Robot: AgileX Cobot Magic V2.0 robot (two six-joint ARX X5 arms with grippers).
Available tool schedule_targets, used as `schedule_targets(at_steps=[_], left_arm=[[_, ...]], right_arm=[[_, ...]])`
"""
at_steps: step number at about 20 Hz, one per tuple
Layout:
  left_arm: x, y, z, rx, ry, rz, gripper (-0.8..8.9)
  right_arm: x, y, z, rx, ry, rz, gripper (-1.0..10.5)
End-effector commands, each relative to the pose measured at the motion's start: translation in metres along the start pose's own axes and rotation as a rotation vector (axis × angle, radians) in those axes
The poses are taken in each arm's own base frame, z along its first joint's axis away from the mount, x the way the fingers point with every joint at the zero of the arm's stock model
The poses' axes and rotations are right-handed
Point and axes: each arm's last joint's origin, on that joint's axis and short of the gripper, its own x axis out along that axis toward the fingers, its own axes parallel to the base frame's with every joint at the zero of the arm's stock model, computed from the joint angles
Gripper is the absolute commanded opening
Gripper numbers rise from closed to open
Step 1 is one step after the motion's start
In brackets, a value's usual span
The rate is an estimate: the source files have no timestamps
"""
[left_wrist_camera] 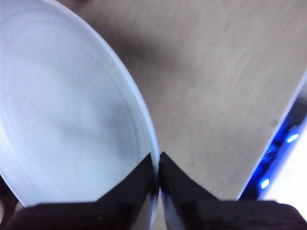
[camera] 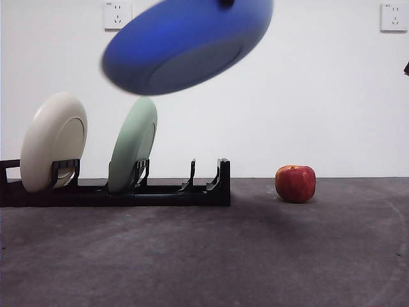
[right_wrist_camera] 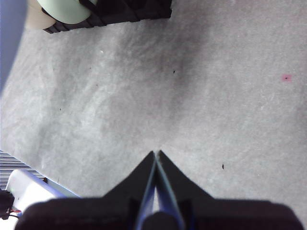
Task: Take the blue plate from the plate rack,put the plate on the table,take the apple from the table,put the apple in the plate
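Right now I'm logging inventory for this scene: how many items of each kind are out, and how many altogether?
Plates: 3, namely the blue plate held in the air by the left pincer, plus a cream plate and a pale green plate standing in the rack
Plate rack: 1
Apple: 1
Total: 5

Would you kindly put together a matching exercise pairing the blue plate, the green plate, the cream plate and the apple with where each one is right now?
Things:
1. blue plate
2. green plate
3. cream plate
4. apple

Places:
A. on the table, right of the rack
B. at the rack's left end
C. in the air, rim clamped by the left gripper
D. in the rack, beside its free slots

Pairs: 1-C, 2-D, 3-B, 4-A
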Motion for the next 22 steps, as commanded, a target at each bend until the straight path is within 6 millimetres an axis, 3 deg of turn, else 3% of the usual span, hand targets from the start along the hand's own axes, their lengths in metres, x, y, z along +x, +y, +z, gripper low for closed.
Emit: schedule_targets(at_steps=[1,12,18,22], left_arm=[[0.021,-0.013,-0.006,-0.016,0.039,0.022,-0.08],[0.108,-0.060,-0.049,0.069,0.142,-0.039,-0.08],[0.128,-0.064,-0.054,0.112,0.152,-0.082,-0.08],[0.157,-0.074,-0.058,0.148,0.257,-0.113,-0.08]], right_arm=[[-0.001,0.001,0.002,-0.024,-0.016,0.011,0.0],[-0.001,0.003,0.003,-0.028,-0.023,0.055,0.0],[-0.001,0.003,0.002,-0.022,-0.016,0.056,0.0],[-0.001,0.003,0.001,-0.017,-0.012,0.084,0.0]])
